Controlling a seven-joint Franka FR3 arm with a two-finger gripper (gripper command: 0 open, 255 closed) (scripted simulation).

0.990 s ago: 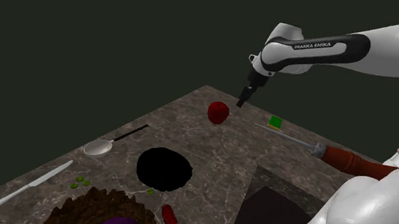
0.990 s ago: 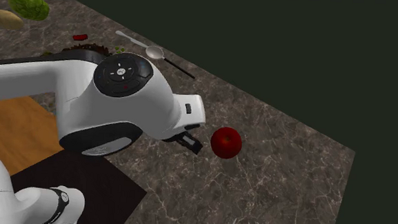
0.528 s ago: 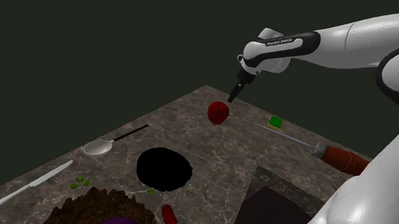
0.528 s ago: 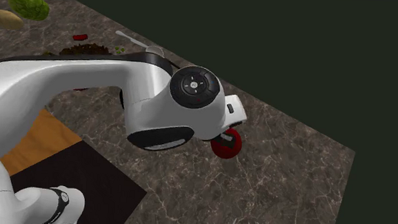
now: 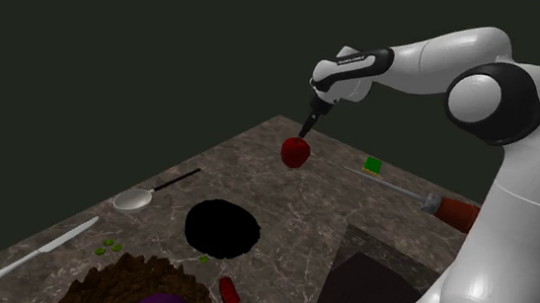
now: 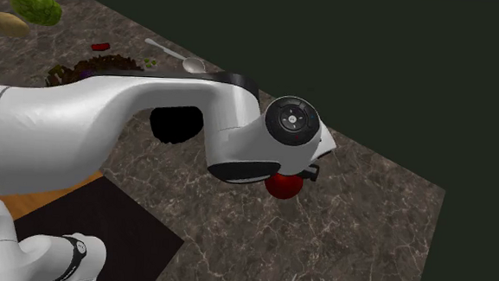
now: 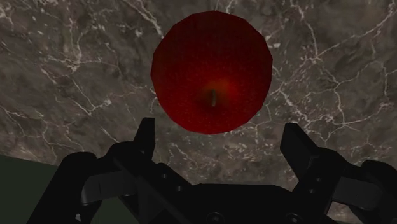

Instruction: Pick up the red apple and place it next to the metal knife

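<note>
The red apple rests on the dark marbled counter near its far corner. My black gripper hangs just above it, pointing down. In the wrist view the apple lies straight ahead of the gripper, whose fingers stand wide apart and touch nothing. In the second exterior view the arm's hand covers only the top part of the apple. An all-silver knife lies at the near-left end of the counter. A second knife with a red handle lies right of the apple.
Between apple and silver knife lie a black round dish, a spoon, green peas and a brown bowl. A green cube sits beside the red-handled knife. A dark mat lies near the stand.
The arm has swung toward the shoulder view's left. The gripper has gone from beside the apple's right to directly over it. The apple has stayed put.
</note>
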